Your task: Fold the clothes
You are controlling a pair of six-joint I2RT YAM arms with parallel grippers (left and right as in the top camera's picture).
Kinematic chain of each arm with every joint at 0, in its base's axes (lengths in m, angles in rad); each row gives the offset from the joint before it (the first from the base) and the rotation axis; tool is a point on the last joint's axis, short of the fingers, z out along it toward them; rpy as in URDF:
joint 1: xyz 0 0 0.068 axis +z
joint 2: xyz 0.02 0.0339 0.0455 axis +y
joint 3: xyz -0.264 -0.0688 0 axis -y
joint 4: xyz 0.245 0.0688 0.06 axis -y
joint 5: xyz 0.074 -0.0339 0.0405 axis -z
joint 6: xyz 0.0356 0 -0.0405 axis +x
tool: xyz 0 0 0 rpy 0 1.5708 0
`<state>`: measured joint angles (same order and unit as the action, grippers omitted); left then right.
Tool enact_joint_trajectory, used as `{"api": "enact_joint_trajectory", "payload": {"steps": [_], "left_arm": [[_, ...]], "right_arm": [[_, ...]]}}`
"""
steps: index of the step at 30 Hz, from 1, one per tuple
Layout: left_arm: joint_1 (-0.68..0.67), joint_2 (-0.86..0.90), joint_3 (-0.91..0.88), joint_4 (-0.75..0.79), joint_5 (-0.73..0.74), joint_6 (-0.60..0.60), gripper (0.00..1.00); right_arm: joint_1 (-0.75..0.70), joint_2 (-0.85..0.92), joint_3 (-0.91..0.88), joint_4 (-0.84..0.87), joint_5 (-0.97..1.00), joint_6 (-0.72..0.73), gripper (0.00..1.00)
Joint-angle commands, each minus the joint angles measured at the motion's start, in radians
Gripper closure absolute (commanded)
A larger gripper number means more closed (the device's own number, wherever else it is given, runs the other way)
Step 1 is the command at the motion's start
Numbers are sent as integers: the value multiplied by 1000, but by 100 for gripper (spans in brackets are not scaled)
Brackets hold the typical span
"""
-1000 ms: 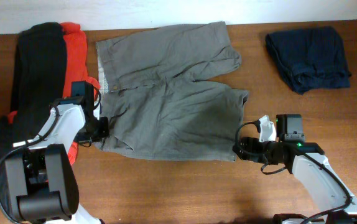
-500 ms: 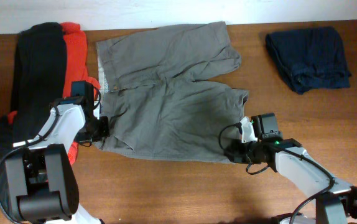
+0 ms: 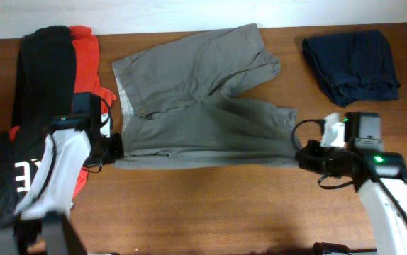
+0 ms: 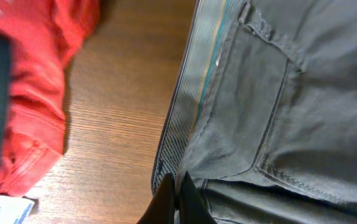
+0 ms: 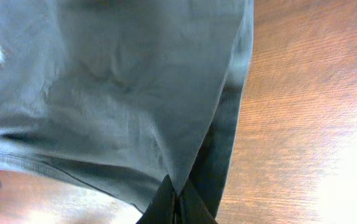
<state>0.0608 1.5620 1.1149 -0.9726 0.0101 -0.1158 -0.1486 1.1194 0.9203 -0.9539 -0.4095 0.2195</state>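
Tabletop (image 3: 210,205) holds the shorts (image 3: 196,99) across its middle, their near edge pulled tight. The red shirt (image 3: 84,42) lies just beside them on the left and could get snagged. The left gripper (image 4: 177,186) is pinched shut on the waistband corner, the right gripper (image 5: 176,194) on a leg hem. Each holds only a thin bit, so a hard tug might make cloth slip out.
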Motion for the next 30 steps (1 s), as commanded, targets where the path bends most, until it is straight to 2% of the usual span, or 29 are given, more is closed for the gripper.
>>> {"api": "enact_joint_trajectory", "payload": {"steps": [1,9,18,24,30], "left_arm": [[8,-171,-2,-6,-8,-11,99],[8,-472,-1,-38,-9,-11,99],[8,-702,0,-77,-25,-12,99],[8,-643,-1,-97,-63,-12,100],[8,-500,-1,-116,-166,-57,100]], "right_arm": [[-60,-55,103,-85,56,-73,96],[-76,-133,212,-246,85,-90,96],[-76,-248,380,-443,159,-126,96],[-74,-209,339,-304,131,-153,96],[-65,-27,313,-119,7,-216,96]]}}
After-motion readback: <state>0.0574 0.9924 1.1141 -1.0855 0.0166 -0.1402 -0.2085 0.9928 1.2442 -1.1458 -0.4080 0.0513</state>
